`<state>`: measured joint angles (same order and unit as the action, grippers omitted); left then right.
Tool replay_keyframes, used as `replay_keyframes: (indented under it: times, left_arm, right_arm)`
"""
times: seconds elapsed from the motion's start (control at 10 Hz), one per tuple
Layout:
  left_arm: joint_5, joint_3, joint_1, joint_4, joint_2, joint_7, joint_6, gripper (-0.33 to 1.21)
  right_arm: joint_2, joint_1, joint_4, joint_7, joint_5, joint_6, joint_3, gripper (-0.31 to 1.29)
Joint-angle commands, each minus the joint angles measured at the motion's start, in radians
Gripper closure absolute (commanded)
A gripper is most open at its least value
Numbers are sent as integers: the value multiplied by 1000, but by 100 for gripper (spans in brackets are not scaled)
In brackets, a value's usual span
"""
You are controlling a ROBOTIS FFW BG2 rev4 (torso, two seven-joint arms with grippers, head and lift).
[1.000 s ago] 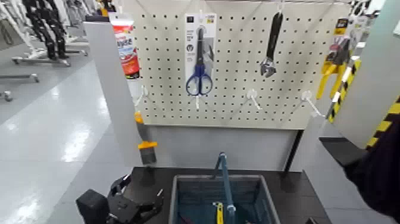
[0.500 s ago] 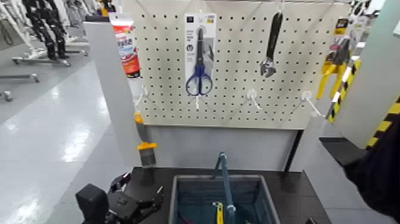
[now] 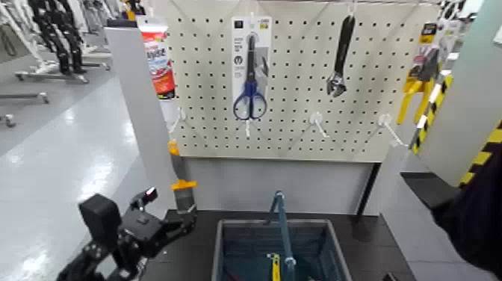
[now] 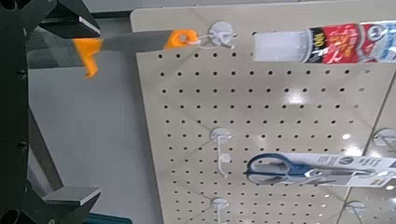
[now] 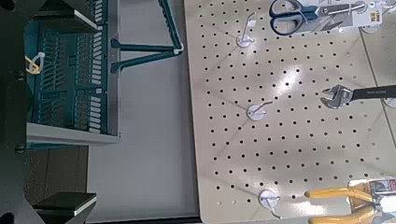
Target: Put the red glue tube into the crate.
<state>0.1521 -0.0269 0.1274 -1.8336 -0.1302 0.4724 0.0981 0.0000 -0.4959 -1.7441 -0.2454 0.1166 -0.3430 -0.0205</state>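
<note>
The tube [image 3: 158,66] is hanging at the upper left of the pegboard [image 3: 295,134], likely light, soft and slick, inviting a gentle mid-body grip. The left gripper [image 3: 169,208], near the scraper [image 3: 184,193], and right gripper [image 5: 77,110], near the crate [image 3: 273,223], are holding empty jaws apart.

Blue-handled scissors [image 3: 250,99] and an adjustable wrench [image 3: 340,63] hang on the pegboard [image 3: 295,97]. Yellow-handled pliers [image 3: 417,82] hang near its edge.
</note>
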Motion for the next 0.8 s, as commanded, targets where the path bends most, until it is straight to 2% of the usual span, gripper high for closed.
replay_keyframes:
  times: [0.1,0.4,0.7,0.8]
  left_arm:
    - [40,-41,-77,-19,0,66,78,12]
    - [58,-74,-175,-62,-46,114,186,12]
    - [86,-134,-265,-61,-58,170,259,12]
    - [95,-134,-295,-58,-69,178,279,12]
  right_arm:
    - [14,2,0,0,0,1,2,4]
    - [14,7,-2,0,0,1,5,4]
    - [14,14,-2,-2,2,1,7,4]
    - [14,17,0,-6,2,1,7,4]
